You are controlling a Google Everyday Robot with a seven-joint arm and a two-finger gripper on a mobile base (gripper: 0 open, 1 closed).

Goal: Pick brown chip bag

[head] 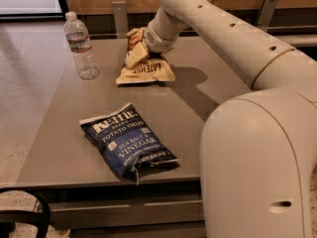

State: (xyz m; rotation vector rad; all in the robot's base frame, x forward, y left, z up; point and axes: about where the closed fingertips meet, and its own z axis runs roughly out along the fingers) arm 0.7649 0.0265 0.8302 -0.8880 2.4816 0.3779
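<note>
The brown chip bag [146, 71] lies at the far middle of the table, its tan near end with dark "LATE JULY" lettering flat on the top. Its far end is bunched up and raised against my gripper [137, 52]. The gripper comes down from the arm at the upper right and is closing on the bag's upper part. One cream finger [133, 57] lies across the bag's top. The other finger is hidden behind the bag.
A dark blue Kettle "Sea Salt & Vinegar" bag [128, 142] lies near the table's front edge. A clear water bottle [80, 46] stands at the far left. My arm and body [257, 148] fill the right side. The grey table [64, 133] ends at left and front.
</note>
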